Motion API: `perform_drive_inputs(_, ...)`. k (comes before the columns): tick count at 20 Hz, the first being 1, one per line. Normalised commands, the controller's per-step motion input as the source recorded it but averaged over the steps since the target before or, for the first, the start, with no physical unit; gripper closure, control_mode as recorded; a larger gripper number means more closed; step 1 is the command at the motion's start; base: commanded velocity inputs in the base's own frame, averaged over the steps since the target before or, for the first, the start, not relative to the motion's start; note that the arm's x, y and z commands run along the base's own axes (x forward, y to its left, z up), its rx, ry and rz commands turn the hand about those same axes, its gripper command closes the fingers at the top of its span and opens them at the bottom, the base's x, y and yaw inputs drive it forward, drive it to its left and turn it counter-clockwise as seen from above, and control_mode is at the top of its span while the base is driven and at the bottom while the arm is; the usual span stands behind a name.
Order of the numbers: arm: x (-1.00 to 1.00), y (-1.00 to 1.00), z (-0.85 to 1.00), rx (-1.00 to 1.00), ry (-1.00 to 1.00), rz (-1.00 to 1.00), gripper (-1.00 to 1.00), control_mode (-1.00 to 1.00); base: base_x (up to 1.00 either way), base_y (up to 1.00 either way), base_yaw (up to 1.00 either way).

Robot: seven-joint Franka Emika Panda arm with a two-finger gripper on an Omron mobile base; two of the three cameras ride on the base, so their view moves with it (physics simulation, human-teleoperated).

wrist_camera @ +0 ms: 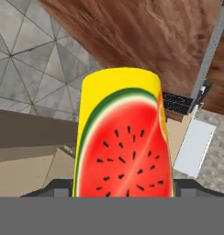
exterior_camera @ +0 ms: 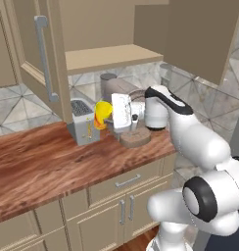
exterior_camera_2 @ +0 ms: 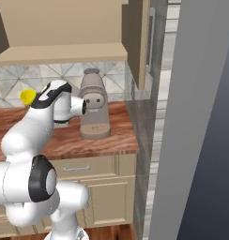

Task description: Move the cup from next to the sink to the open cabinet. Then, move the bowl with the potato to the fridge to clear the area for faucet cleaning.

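My gripper (exterior_camera: 107,118) is shut on the cup (exterior_camera: 102,112), a yellow tumbler held above the wooden counter (exterior_camera: 38,166), just right of a toaster. The hand view looks along the cup (wrist_camera: 123,147), whose side carries a red and green watermelon mark, with a dark fingertip (wrist_camera: 58,186) on either side of it. In the right base view the cup (exterior_camera_2: 27,96) peeks out yellow behind my arm. The open cabinet (exterior_camera: 111,56) hangs above and a little behind the cup, its tan shelf bare, and its door (exterior_camera: 40,54) with the long bar handle is swung out to the left.
A silver toaster (exterior_camera: 84,121) stands on the counter beside the cup. A grey coffee machine (exterior_camera_2: 93,110) sits behind my hand against the tiled wall. A tall grey panel (exterior_camera_2: 201,117) rises at the counter's right end. Beige base cabinets (exterior_camera: 116,196) run below.
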Motion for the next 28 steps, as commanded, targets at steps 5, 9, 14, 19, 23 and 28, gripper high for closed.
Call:
perform_drive_inputs(5, -0.39, -0.12, 0.95, 0.31, 0.00, -0.38, 1.00, -1.00, 0.00, 0.00, 0.00)
perform_drive_inputs(9, -0.13, -0.12, 1.00, 0.18, 0.09, -0.25, 1.00, -1.00, 0.00, 0.00, 0.00)
perform_drive_inputs(14, 0.00, -0.02, 1.00, 0.05, 0.15, -0.16, 1.00, -1.00, 0.00, 0.00, 0.00)
perform_drive_inputs(19, 0.00, -0.03, 1.00, 0.04, 0.28, -0.13, 1.00, -1.00, 0.00, 0.00, 0.00)
perform_drive_inputs(23, 0.00, -0.12, 0.96, 0.03, 0.43, -0.05, 1.00, -1.00, 0.00, 0.00, 0.00)
perform_drive_inputs(28, -0.04, -0.03, 0.21, -0.02, 0.25, -0.02, 1.00, -1.00, 0.00, 0.00, 0.00)
